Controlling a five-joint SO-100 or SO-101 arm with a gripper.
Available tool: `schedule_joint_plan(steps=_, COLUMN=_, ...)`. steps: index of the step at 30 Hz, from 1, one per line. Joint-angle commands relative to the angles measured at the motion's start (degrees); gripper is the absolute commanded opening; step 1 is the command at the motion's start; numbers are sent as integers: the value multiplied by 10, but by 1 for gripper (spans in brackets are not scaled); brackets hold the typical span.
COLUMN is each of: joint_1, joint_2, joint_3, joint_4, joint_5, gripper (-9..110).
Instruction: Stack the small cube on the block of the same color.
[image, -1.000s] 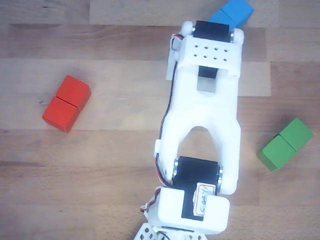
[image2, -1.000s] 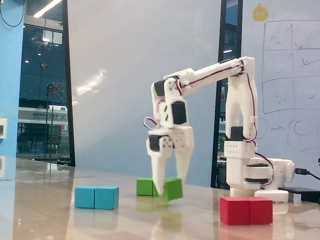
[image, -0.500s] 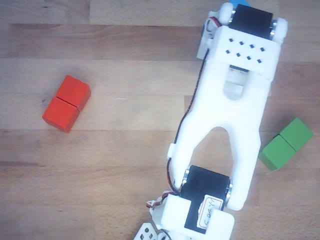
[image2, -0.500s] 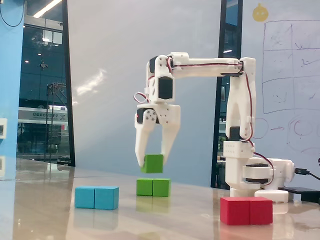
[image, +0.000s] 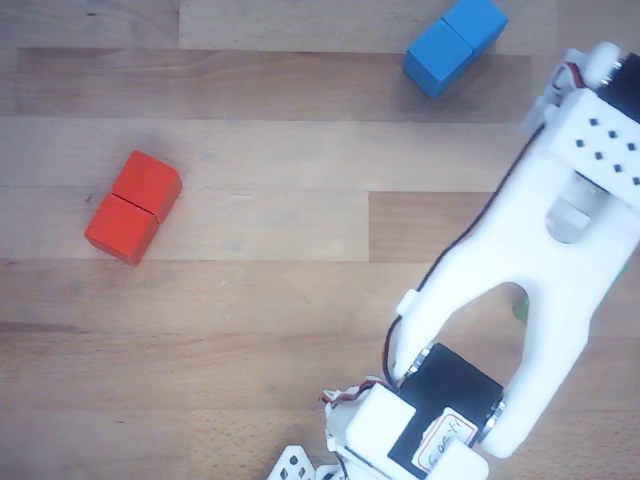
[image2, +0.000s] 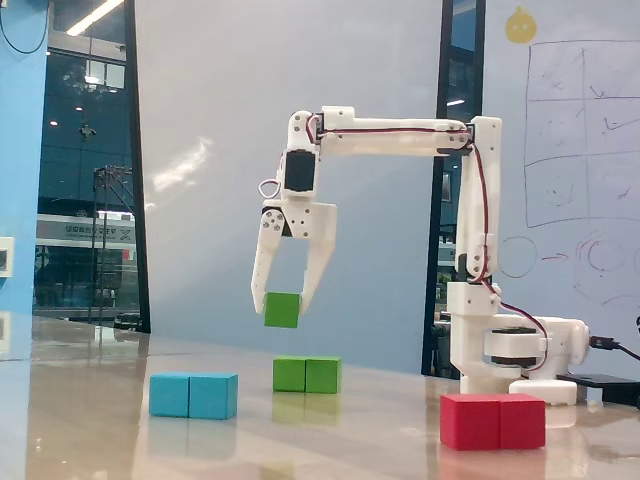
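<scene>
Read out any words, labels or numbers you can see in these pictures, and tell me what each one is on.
White sticker on the arm's black servo, in the other view: handwritten, too blurred to read.
Whiteboard behind the arm, in the fixed view: drawn grids and circles, any writing too faint to read.
The small cube in the gripper, and the green, blue and red blocks: no text.

My claw (image2: 283, 304) and arm are smooth white plastic with black servo bodies. The small cube (image2: 282, 310) looks matt green, and the green block (image2: 307, 375), blue block (image: 455, 44) and red block (image: 133, 207) look matt too. Tabletop (image: 250, 300): pale wood grain, faintly glossy.
</scene>
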Motion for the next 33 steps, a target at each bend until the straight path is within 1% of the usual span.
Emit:
schedule_joint_plan(steps=1, joint_1=49, joint_2=53, joint_3=-53, joint_4=-2, joint_5=-6, gripper=7)
schedule_joint_plan(steps=9, joint_1=105, joint_2=34, joint_3=-42, joint_4=-3, joint_5=-42, gripper=7)
schedule_joint_plan(steps=28, joint_1=103, joint_2=14, joint_3=78, joint_4=-4, joint_5=-45, gripper=7)
schedule_joint_plan(steps=33, joint_1=110, joint_2=14, joint_3=99, joint_4=-54, joint_5=-46, gripper=7)
